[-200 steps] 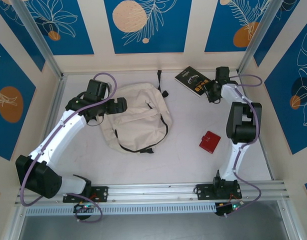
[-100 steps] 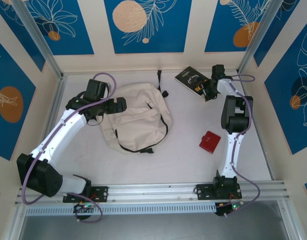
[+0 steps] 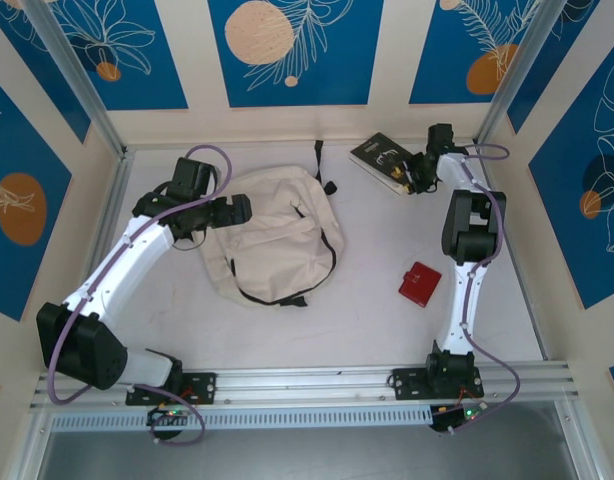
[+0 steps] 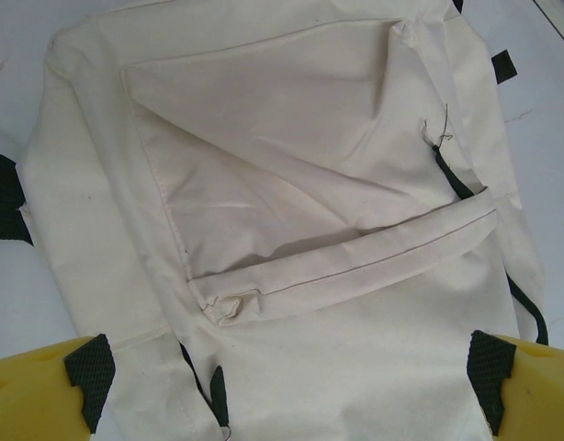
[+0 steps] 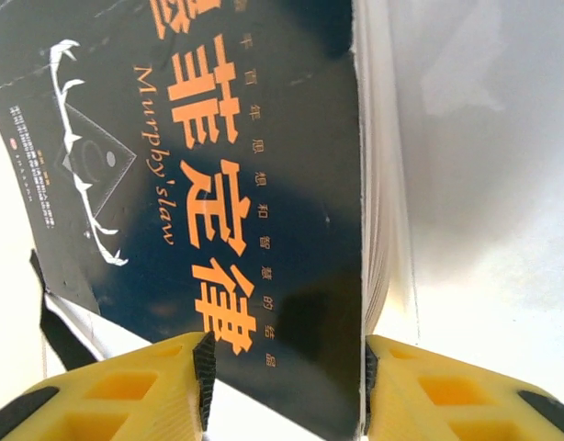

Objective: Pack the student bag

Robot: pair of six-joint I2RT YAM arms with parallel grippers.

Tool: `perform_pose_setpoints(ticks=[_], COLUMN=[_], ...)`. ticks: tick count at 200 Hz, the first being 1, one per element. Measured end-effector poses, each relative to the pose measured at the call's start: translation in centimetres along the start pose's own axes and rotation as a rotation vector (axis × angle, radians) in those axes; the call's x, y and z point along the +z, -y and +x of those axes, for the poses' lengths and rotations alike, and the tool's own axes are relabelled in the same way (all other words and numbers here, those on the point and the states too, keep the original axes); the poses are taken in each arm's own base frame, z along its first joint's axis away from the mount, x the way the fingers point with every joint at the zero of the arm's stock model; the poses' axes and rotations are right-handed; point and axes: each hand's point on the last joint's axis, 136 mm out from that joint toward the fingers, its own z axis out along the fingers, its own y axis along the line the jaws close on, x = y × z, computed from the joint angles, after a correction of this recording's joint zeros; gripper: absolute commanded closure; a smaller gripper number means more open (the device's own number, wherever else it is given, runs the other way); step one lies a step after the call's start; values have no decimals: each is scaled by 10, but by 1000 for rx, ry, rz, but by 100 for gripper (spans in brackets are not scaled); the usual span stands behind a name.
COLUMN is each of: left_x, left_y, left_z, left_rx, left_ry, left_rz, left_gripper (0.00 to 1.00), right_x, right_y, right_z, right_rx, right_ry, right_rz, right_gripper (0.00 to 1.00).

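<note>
Right gripper (image 5: 285, 367) tight on black book (image 5: 218, 184)

Student bag (image 4: 337, 184): matt cream woven cloth, creased. Book (image 5: 218, 184): glossy black paper cover. Surface (image 3: 367, 310): smooth, matt white.

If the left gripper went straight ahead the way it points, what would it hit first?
Most likely the student bag: the open left gripper points squarely at its cream fabric, though the gap is unclear.
</note>
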Motion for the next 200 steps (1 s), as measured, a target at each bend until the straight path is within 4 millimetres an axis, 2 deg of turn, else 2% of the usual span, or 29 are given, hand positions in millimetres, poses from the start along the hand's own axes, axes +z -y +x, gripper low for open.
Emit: perform_pose_setpoints(ticks=[30, 67, 94, 123, 156, 200], left_x=[1, 4, 4, 4, 4, 4], left_y=[0, 0, 0, 0, 1, 5], left_z=[0, 2, 2, 1, 2, 5], left_rx=[-3, -6, -8, -11, -12, -13], left_ry=[-5, -16, -15, -15, -19, -33], left_rz=[6, 9, 12, 13, 22, 44], left_gripper=[0, 0, 0, 0, 0, 0], right_x=[-1, 0, 7, 1, -25, -59], right_y=[-1, -1, 7, 11, 21, 53], right_z=[1, 1, 3, 8, 32, 84], right_rx=[2, 8, 22, 17, -7, -109], right_ry=[-18, -23, -28, -19, -26, -90], right_rz=[-15, -22, -14, -28, -28, -18], right_gripper=[63, 81, 91, 94, 96, 97])
